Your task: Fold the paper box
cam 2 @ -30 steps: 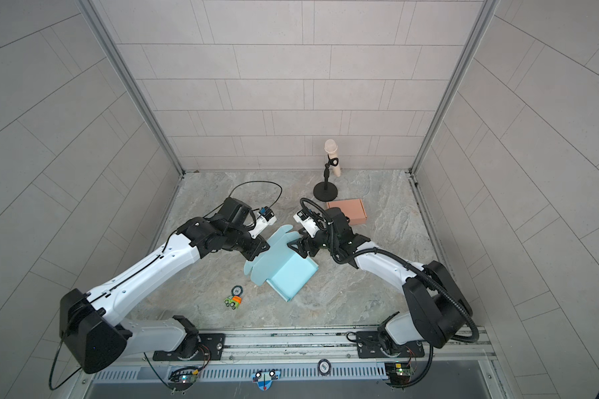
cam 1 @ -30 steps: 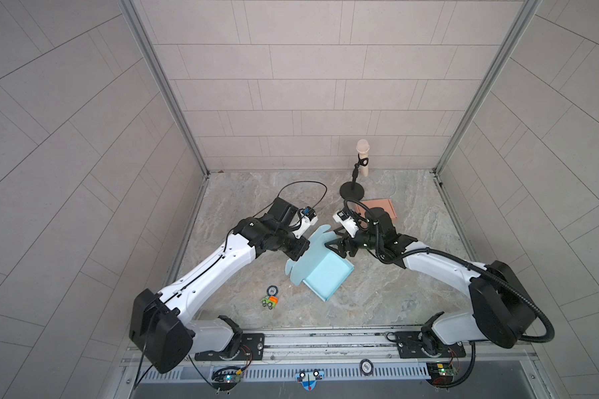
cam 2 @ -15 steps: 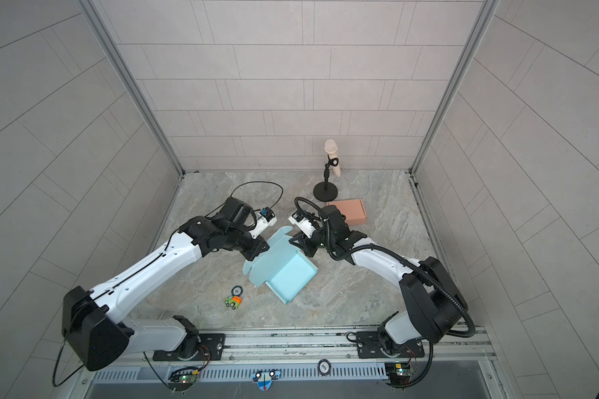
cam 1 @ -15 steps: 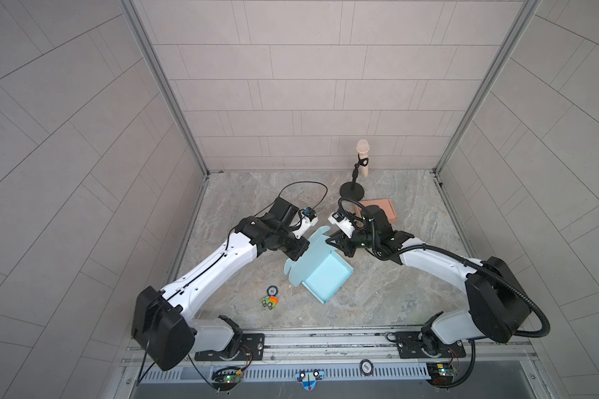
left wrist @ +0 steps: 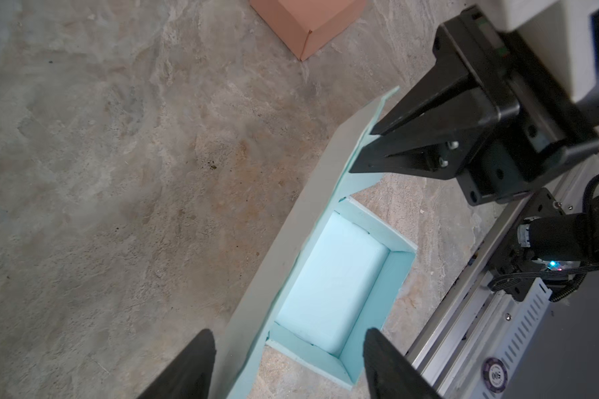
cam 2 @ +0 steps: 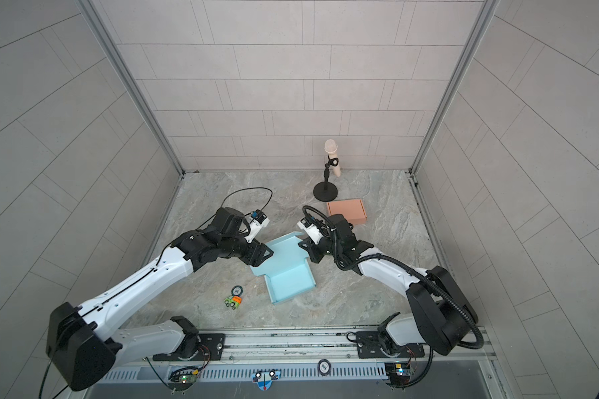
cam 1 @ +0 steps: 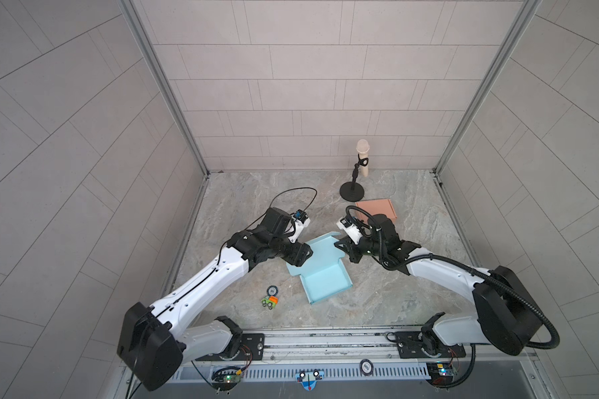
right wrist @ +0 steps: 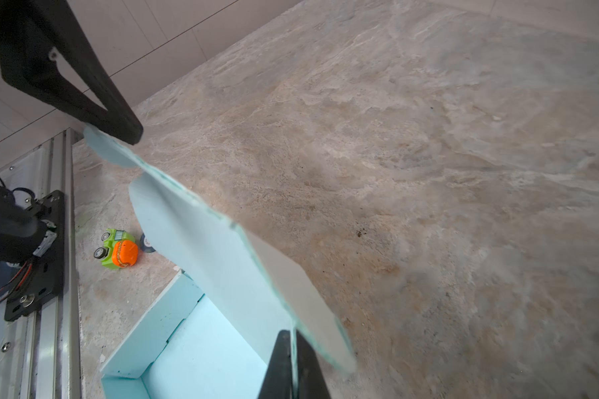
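The light blue paper box lies mid-table with its tray facing up and its lid raised at a slant. My left gripper is open at the lid's left side; the lid runs between its spread fingers, close to one of them. My right gripper is shut on the lid's right edge. The left wrist view shows its black fingers pinching that flap. The tray's inside shows below.
A folded salmon box sits behind the right arm, with a microphone on a stand beyond it. A green and orange toy car and a round chip lie front left. The metal rail runs along the front.
My right gripper has shut on the lid's right edge. My left gripper, open at the lid's left side before, is still open. The lid stays raised.
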Tool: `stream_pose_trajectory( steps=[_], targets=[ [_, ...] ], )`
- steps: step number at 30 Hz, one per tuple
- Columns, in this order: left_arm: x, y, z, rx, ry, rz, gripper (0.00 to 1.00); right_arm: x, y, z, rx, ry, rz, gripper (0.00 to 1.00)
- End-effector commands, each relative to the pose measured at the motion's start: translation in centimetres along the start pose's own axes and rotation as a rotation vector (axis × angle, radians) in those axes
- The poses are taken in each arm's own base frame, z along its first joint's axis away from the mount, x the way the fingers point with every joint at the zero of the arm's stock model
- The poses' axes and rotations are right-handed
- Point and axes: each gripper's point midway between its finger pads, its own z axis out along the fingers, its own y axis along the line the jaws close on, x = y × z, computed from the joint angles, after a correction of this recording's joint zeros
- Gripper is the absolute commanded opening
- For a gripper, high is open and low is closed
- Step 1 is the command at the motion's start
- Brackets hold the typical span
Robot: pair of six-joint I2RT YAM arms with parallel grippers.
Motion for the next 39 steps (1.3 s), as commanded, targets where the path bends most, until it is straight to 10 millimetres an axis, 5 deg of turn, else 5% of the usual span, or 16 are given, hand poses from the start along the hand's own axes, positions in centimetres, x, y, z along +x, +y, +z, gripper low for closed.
stream_pose_trajectory(
  steps=[1,4,5,12,18,28,39],
  targets=[
    [-1.5,1.2,-0.3,0.003,-0.116,-0.117,0.77,-2.2,-1.4,-1.4,0.084,-0.103,0.001,0.0],
    [-1.6,1.2,0.1,0.044,-0.173,-0.179,0.81,-2.6,-2.4,-2.2,0.118,-0.155,0.029,0.0],
    [-1.6,1.2,0.2,0.051,-0.192,-0.192,0.81,-1.3,-2.6,-2.2,0.125,-0.141,0.046,0.0],
    [-0.9,4.0,1.6,0.002,-0.234,-0.262,0.8,-0.9,-3.1,-2.5,0.141,-0.145,0.073,0.0],
    [-2.6,5.1,2.5,0.015,-0.33,-0.329,0.78,-0.7,-3.6,-2.1,0.144,-0.132,0.092,0.0],
    [-1.7,5.4,5.5,0.049,-0.264,-0.342,0.64,-1.0,-4.2,-1.7,0.163,-0.14,0.119,0.01],
    [-0.2,5.4,6.1,0.02,-0.219,-0.331,0.29,-1.0,-4.4,-2.0,0.185,-0.133,0.116,0.02]
  ],
)
